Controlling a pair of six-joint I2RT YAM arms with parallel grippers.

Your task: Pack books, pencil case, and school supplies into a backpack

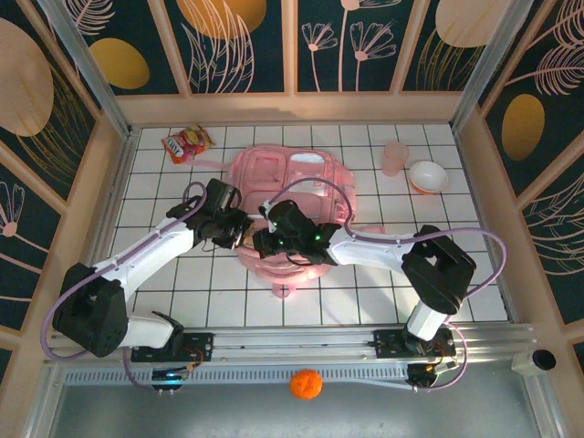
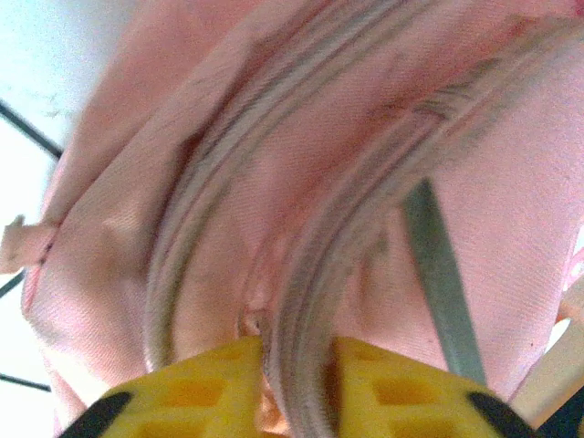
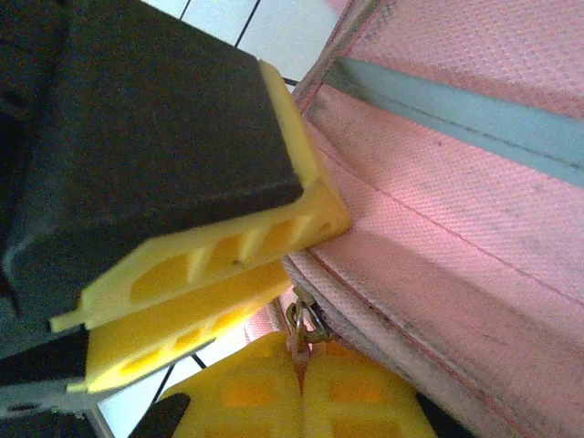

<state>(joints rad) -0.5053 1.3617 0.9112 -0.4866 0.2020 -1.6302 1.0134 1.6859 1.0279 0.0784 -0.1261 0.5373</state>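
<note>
White-tiled worktop point(image 1: 228, 301): pink backpack point(image 1: 292, 178) lies at centre. At its 7 o'clock edge the left jaws pinch the zip seam point(image 2: 315, 301); the right jaws clamp the zip pull point(image 3: 306, 321). We judge zipping in hand; contents unconfirmed.

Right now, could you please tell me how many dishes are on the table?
2. A pink cup sits at the far right of the table, and a bowl sits just to its right. More could be hidden under the backpack.
</note>
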